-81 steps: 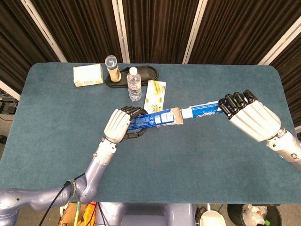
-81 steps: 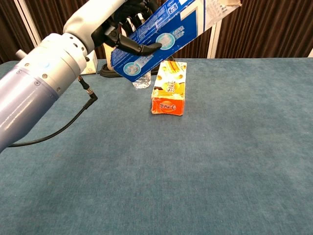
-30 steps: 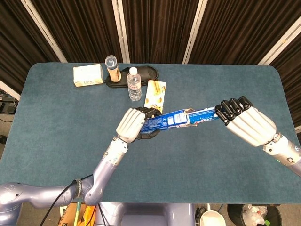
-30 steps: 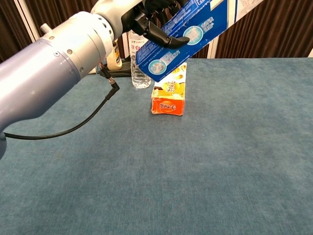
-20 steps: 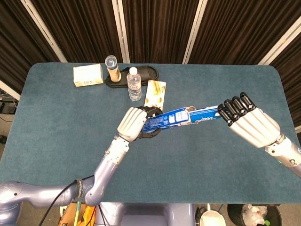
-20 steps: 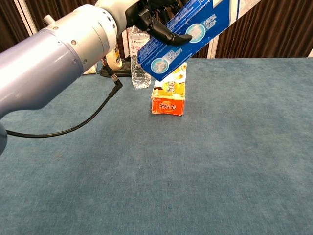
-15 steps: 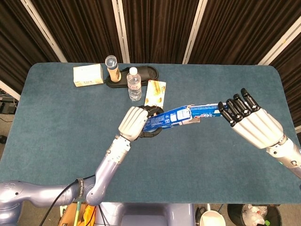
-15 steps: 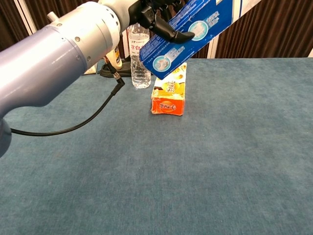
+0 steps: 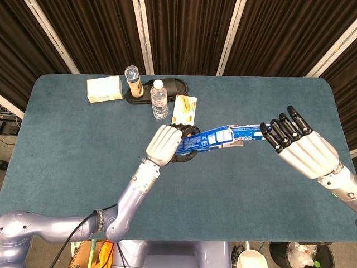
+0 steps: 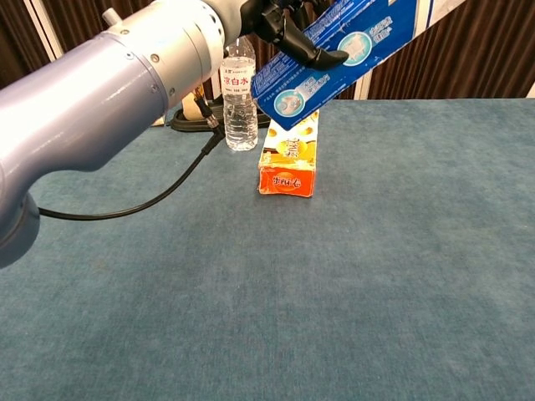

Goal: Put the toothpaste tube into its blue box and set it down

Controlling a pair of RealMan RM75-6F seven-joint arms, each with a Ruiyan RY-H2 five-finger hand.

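My left hand (image 9: 166, 144) grips the blue toothpaste box (image 9: 204, 139) at its near end and holds it up above the table, slanting up to the right. The toothpaste tube (image 9: 249, 132) is partly inside the box's open end, with a short stretch still showing. My right hand (image 9: 298, 147) is to the right of the tube, fingers straight and spread, with the fingertips (image 9: 271, 133) at the tube's end and nothing gripped. In the chest view the blue box (image 10: 334, 57) fills the top, held by the left hand (image 10: 280, 21); the right hand is outside that view.
An orange carton (image 9: 185, 109) lies on the blue table (image 9: 72, 151) just behind the held box, and a water bottle (image 9: 159, 99) stands beside it. Further back are a black tray (image 9: 170, 87), a capped tube (image 9: 133, 80) and a white box (image 9: 104, 89).
The left hand has pushed the box rightward further over the tube. The right hand's fingers have straightened and let go of the tube.
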